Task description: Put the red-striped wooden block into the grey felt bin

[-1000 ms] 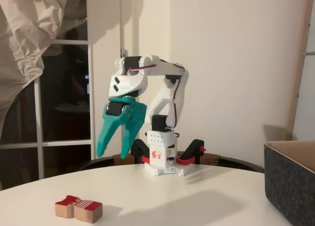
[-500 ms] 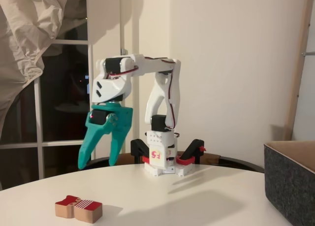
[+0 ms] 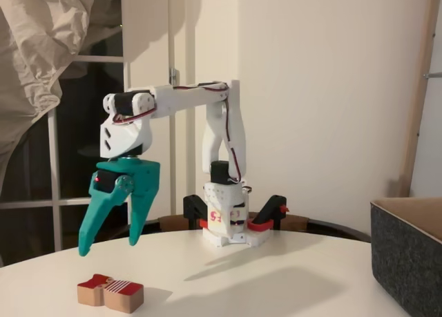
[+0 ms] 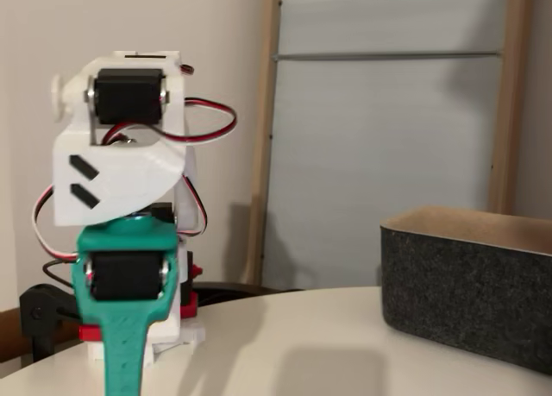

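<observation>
With its teal fingers spread and empty, the end effector hangs above the red-striped wooden block lying on the table, apparently lining up a grasp, while the grey felt bin waits well apart at the right.

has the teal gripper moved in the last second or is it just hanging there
Yes. The gripper has swung left and down, away from the arm's base, toward the red-striped wooden block.
</observation>
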{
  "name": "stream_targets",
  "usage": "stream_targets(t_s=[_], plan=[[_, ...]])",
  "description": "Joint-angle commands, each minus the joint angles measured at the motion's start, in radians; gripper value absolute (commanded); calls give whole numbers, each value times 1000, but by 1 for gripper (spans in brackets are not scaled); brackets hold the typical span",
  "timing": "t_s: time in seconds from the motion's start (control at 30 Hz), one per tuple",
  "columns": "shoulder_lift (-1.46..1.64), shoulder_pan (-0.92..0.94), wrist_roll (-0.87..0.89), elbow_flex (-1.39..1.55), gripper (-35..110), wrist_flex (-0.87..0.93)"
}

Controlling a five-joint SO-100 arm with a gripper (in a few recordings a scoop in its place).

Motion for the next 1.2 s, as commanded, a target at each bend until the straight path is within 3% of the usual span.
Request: stream_targets(t_s=[0.0,1.17], plan=[[-6,18,-17,-20,34,18],[-216,-86,-130,-14,35,-135]])
